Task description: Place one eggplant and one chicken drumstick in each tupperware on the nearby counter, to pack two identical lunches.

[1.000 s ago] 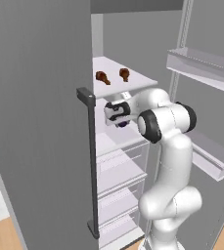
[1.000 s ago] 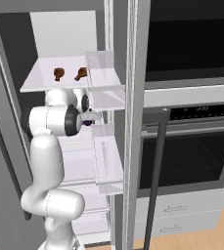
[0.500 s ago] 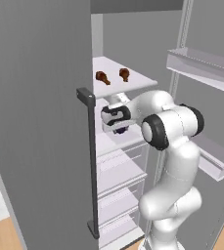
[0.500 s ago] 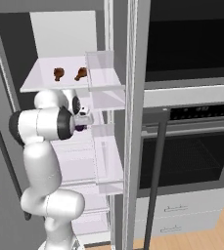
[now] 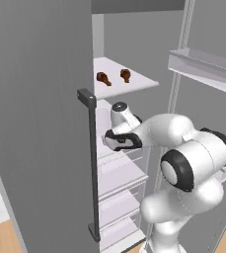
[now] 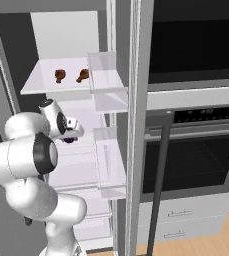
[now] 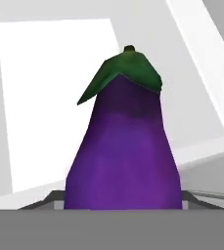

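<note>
- Left base view looks from behind-left, past the fridge door (image 5: 40,123).
- Right base view looks from behind-right; both share the drumstick shelf (image 6: 46,85).
- Hand view sits very close to the eggplant (image 7: 123,151).

Hidden and cut-off parts around the fridge

The eggplant (image 7: 123,146) loses its lower end behind the hand view's bottom, so the jaws' contact with it cannot be seen. In the right base view only a purple sliver (image 6: 69,140) shows beneath the hand. The two drumsticks (image 5: 103,78) are small but clear to make out.
</note>
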